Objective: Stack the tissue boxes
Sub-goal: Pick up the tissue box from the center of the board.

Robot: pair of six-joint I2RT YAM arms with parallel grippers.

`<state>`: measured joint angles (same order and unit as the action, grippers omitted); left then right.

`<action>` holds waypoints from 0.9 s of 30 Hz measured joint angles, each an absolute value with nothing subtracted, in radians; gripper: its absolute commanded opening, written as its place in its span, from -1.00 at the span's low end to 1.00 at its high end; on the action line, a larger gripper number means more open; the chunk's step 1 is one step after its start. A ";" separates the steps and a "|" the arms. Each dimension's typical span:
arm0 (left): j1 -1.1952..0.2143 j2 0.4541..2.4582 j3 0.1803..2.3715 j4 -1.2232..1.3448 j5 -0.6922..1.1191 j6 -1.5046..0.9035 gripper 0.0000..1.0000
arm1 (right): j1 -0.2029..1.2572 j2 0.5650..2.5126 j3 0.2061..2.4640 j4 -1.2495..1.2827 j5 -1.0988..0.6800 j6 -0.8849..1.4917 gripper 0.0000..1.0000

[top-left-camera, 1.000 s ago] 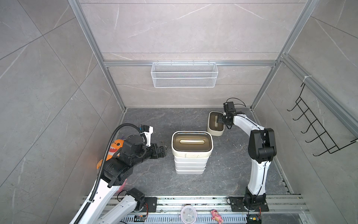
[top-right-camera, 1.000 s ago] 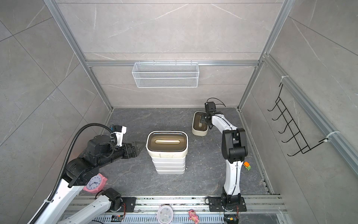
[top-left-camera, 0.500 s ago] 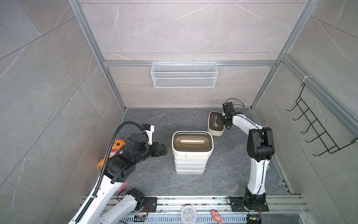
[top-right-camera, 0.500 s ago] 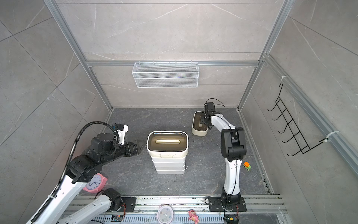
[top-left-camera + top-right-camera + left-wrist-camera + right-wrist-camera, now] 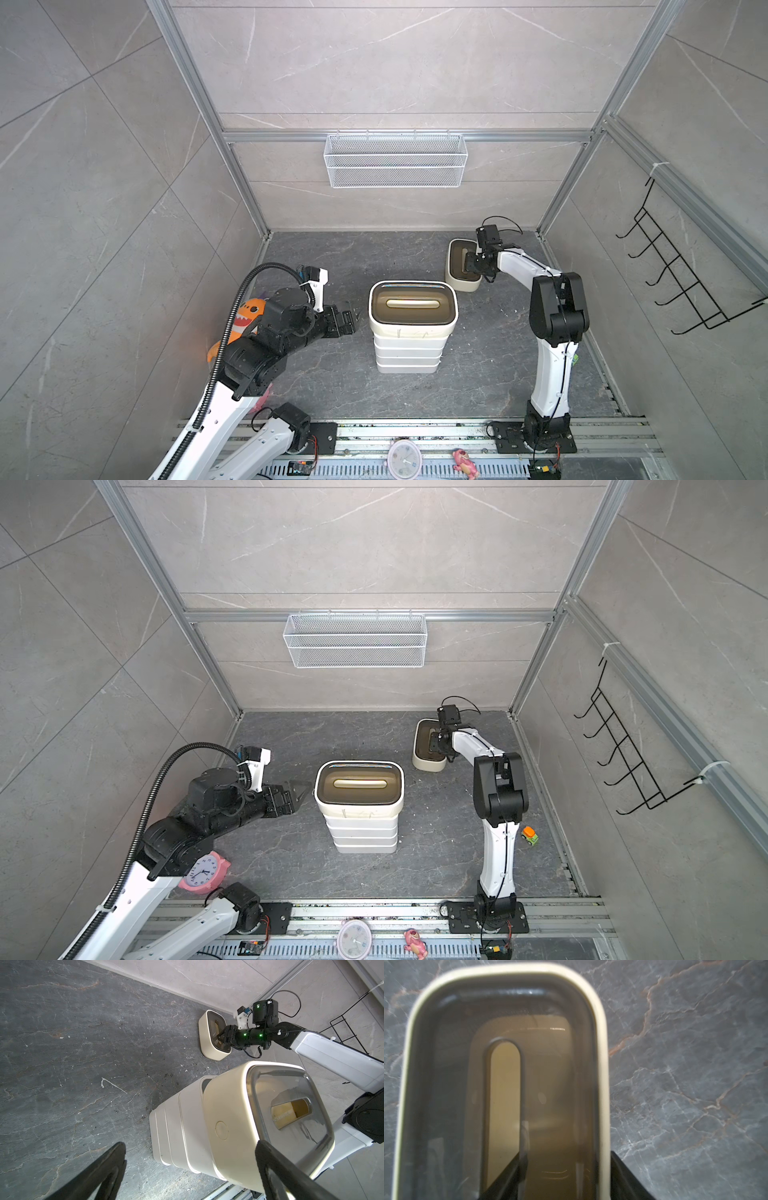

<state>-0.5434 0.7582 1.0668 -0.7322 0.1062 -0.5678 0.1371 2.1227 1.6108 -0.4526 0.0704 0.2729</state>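
Dark grey stone desk (image 5: 324,257), pale cracks all over it, shut in by grey tile walls. White wire basket (image 5: 395,162) up on the back wall; black hook rack (image 5: 673,282) on the right wall. Orange fish toy (image 5: 247,316) by the left arm. Mid-desk, a pile of tissue boxes (image 5: 409,353) — white ones below, a cream box with a brown lid (image 5: 412,305) on top. A lone box (image 5: 459,274), cream too, at the back right, flat on the desk. Left tool (image 5: 352,320): fingers far apart, just beside the pile's top box, holding nothing. Right tool (image 5: 568,1154): down on the lone box, one finger (image 5: 512,1174) poked into the lid slot, the other against the outside wall — squeezing tight or not, cannot tell.
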 measured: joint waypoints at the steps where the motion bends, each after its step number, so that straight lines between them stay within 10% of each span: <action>1: -0.543 0.755 1.067 -0.732 0.106 -0.568 1.00 | 0.137 2.123 1.609 -0.453 0.071 0.271 0.11; 27: -0.543 0.730 1.072 -0.736 0.107 -0.567 1.00 | 0.137 2.167 1.745 -0.537 0.070 0.245 0.16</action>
